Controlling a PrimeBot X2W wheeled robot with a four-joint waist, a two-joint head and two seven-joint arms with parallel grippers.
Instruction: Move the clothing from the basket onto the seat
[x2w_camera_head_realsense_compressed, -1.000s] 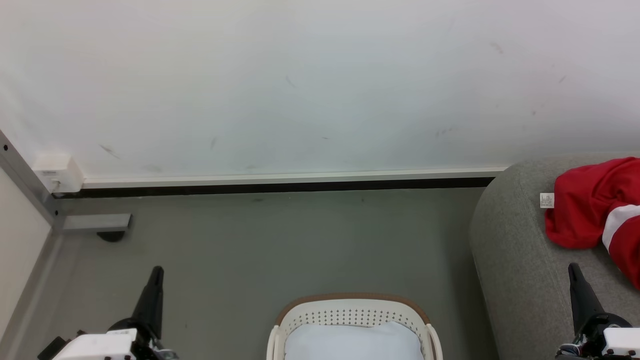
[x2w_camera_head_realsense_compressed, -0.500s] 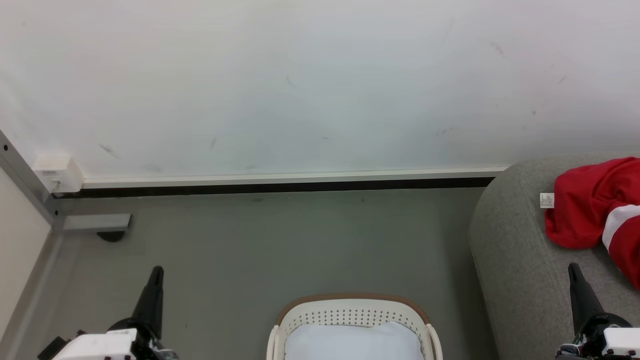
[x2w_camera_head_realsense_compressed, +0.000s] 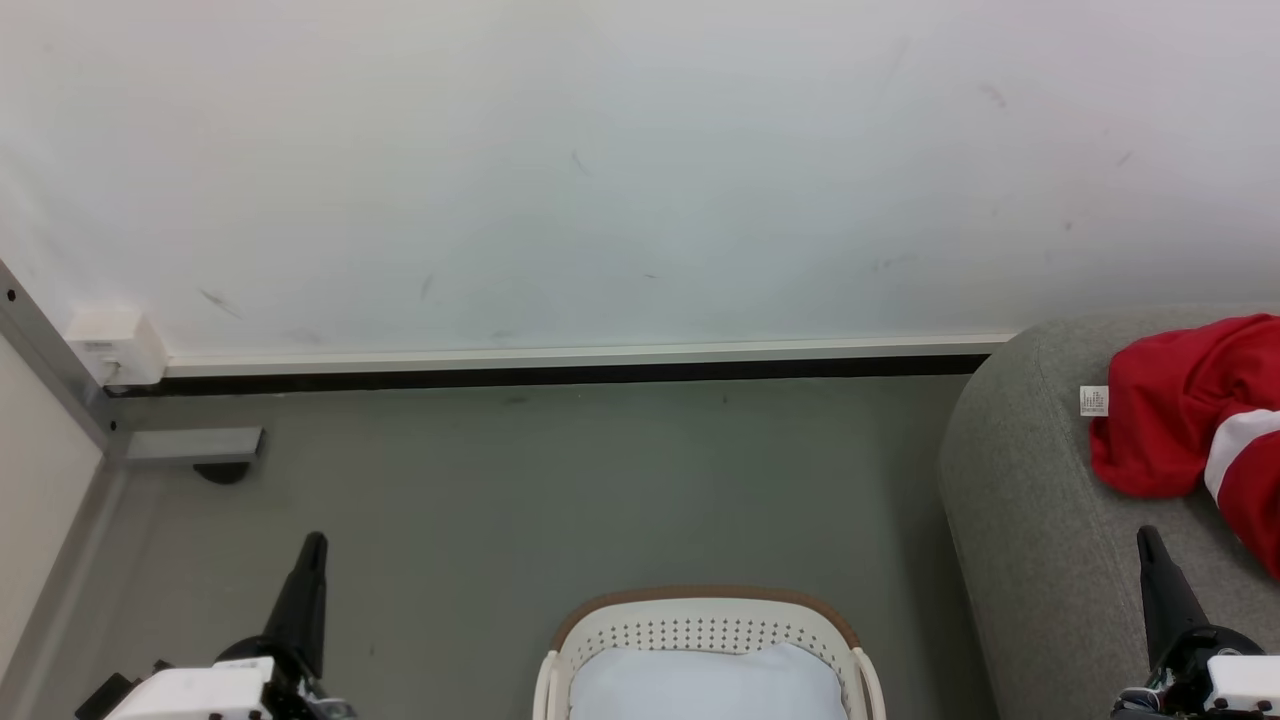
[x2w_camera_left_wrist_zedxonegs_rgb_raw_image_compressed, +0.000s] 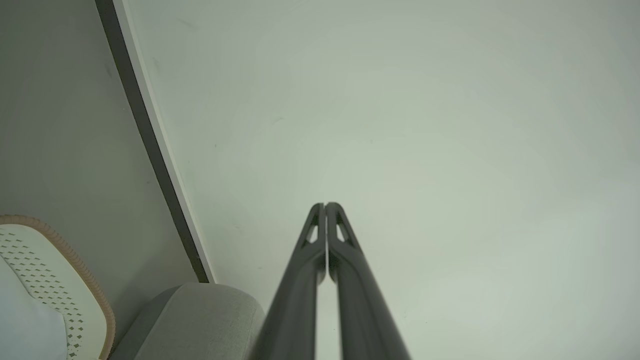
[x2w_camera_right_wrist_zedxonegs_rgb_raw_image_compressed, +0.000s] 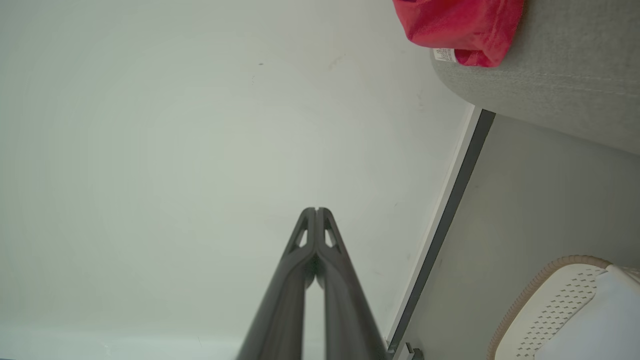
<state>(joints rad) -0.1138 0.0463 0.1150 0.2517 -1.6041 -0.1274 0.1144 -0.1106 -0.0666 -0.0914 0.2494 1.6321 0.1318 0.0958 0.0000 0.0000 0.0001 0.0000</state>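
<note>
- The grey-green floor (x2w_camera_head_realsense_compressed: 600, 480) bears the basket (x2w_camera_head_realsense_compressed: 705, 597) at the near edge of the head view and the seat (x2w_camera_head_realsense_compressed: 1030, 520) at the right, the two near each other but apart
- A grey metal foot (x2w_camera_head_realsense_compressed: 190, 445) lies on the floor at the far left
- The seat carries the clothing (x2w_camera_head_realsense_compressed: 1170, 410), bunched red with a white stripe, its white label tag (x2w_camera_head_realsense_compressed: 1094, 400) resting on the grey fabric
- A pale sheet (x2w_camera_head_realsense_compressed: 700, 685) lies in the basket
</note>
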